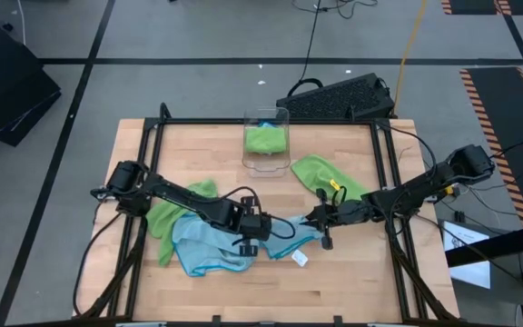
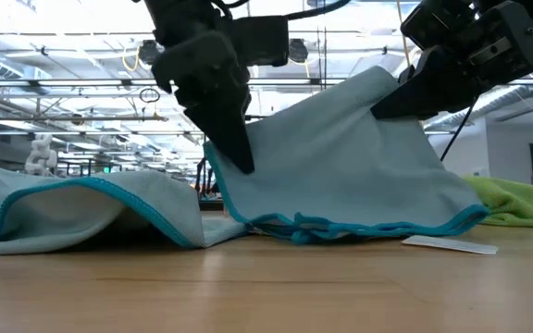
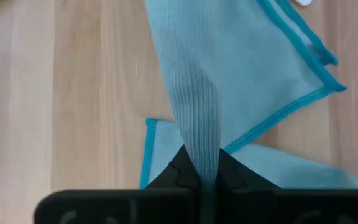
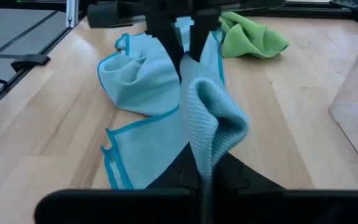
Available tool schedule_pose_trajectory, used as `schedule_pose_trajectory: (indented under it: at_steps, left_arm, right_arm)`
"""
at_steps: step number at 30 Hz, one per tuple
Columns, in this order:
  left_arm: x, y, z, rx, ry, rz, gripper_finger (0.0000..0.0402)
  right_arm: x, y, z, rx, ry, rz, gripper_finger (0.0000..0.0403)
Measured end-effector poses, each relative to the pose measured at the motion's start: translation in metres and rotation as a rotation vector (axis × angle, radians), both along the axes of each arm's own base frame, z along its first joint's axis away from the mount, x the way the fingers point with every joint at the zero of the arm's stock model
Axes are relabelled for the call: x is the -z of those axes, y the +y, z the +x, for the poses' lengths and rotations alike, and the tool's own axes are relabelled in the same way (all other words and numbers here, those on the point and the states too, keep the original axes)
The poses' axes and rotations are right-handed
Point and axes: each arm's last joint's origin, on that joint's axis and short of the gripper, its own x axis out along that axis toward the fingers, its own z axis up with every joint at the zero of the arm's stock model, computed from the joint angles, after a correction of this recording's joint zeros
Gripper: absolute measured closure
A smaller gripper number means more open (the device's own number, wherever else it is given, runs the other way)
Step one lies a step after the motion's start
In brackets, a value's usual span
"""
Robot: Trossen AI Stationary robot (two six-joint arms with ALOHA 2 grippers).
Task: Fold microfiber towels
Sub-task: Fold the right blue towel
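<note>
You're early on: both the left tool (image 1: 249, 238) and right tool (image 1: 320, 221) are clamped on the light blue towel (image 1: 209, 247) stretched between them, not yet folded, with green towels (image 1: 327, 174) beyond them untouched.

Light blue microfiber towel with teal-stitched edge (image 1: 209, 243), crumpled mid-table, one part lifted into a taut ridge. Two lime green microfiber towels: one (image 1: 172, 214) beside it, another (image 1: 323, 173) well apart, bunched.

Ribbed matt light blue cloth towel (image 3: 229, 81), smooth pale wood table (image 1: 352, 282), clear glossy plastic bin (image 1: 267, 154)
</note>
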Motion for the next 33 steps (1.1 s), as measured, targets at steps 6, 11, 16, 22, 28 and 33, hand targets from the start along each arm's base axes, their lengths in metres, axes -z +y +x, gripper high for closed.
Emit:
schedule_pose_trajectory:
  at_steps: [6,11,16,22,28,33]
  left_arm:
    - [0.000,-0.007,-0.003,-0.043,0.002,-0.012,0.0329]
    - [0.003,-0.014,-0.007,-0.046,-0.002,0.047,0.0278]
    - [0.018,-0.016,-0.013,-0.076,-0.029,0.080,0.0278]
    - [0.028,-0.019,-0.018,-0.118,-0.063,0.106,0.0339]
    - [0.019,-0.024,-0.020,-0.099,-0.102,0.129,0.0389]
    - [0.013,-0.025,-0.020,-0.074,-0.126,0.127,0.0391]
  right_arm:
    - [-0.001,0.000,0.001,0.000,-0.013,0.004,0.0397]
    - [-0.002,0.000,0.001,0.000,-0.022,0.007,0.0397]
    - [-0.002,0.000,0.001,0.000,-0.021,0.007,0.0397]
    - [-0.002,0.000,0.001,0.000,-0.021,0.007,0.0397]
    - [-0.002,0.000,0.001,0.000,-0.018,0.006,0.0397]
    - [-0.002,0.000,0.001,0.000,-0.020,0.008,0.0387]
